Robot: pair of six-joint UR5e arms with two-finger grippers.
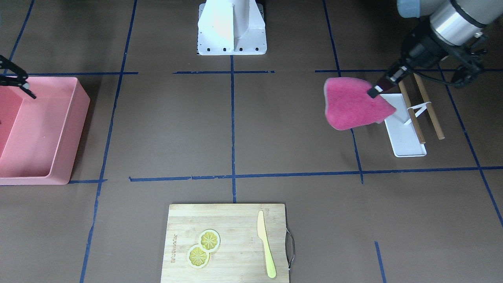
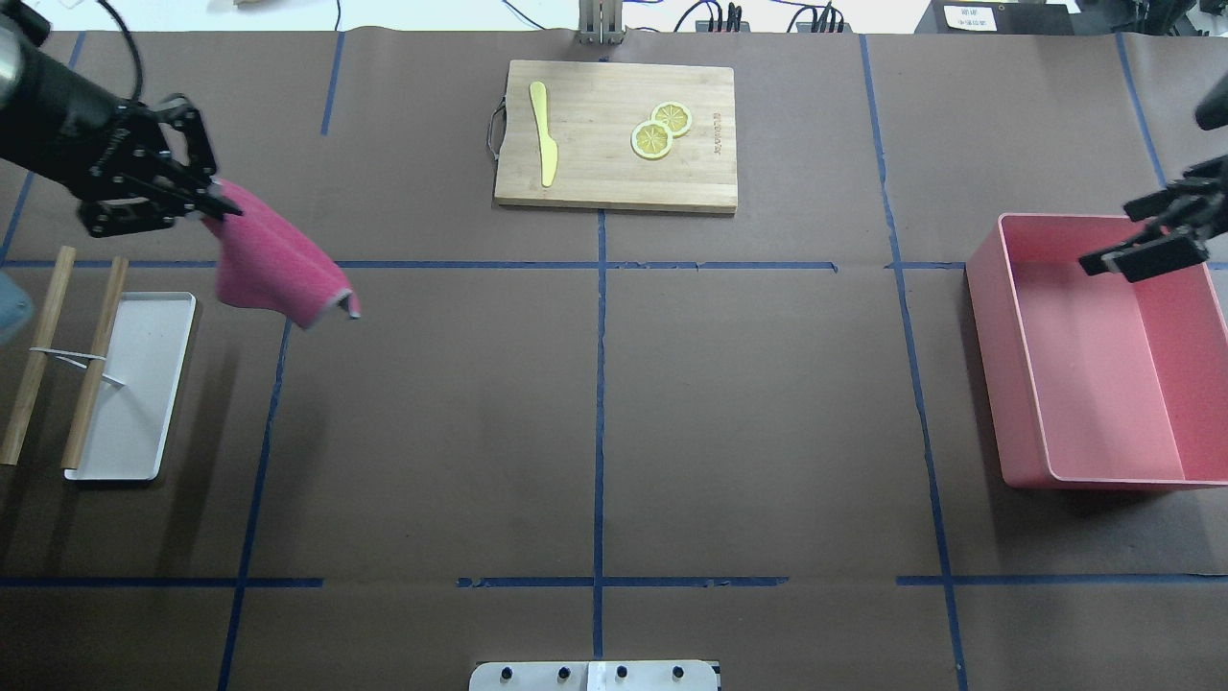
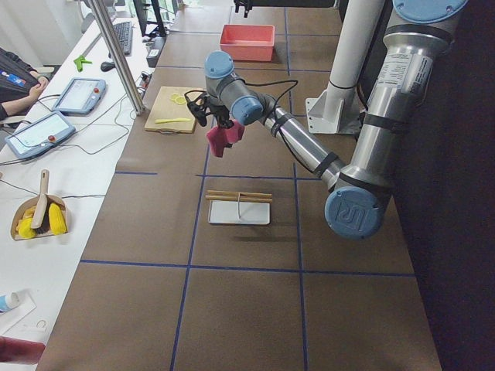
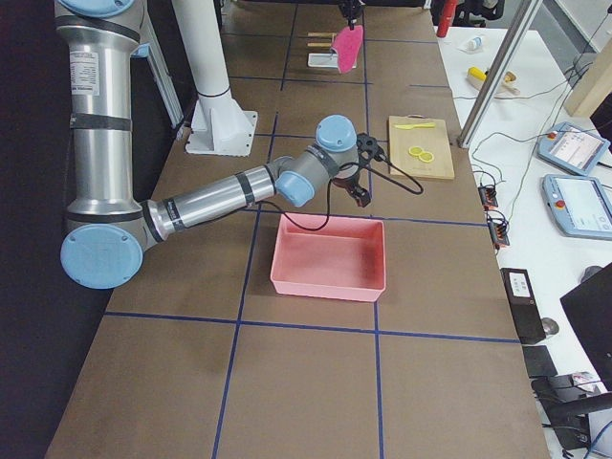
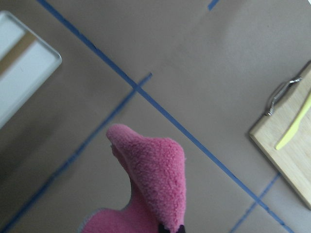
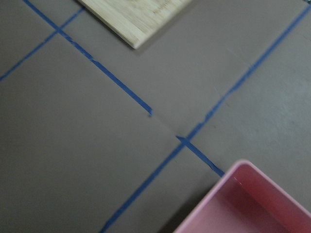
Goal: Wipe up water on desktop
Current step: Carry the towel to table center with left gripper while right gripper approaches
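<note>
While the left gripper point(image 2: 216, 203) is pinching shut on one edge of the pink cloth point(image 2: 278, 274), the cloth is dangling soft, limp and light over the desktop point(image 2: 595, 413) near the white tray point(image 2: 153, 384). Right gripper point(image 2: 1146, 235) is hovering open and empty over the pink bin point(image 2: 1007, 384).

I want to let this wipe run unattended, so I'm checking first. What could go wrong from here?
1. The left claw pinches the pink cloth only at one edge, and the rest hangs loose in the air. It might slip out when pressed on the desktop.
2. The cloth hangs near the white tray and the wooden rods, so a swing could snag them.
3. No water shows on the desktop, so the wipe may miss.
</note>
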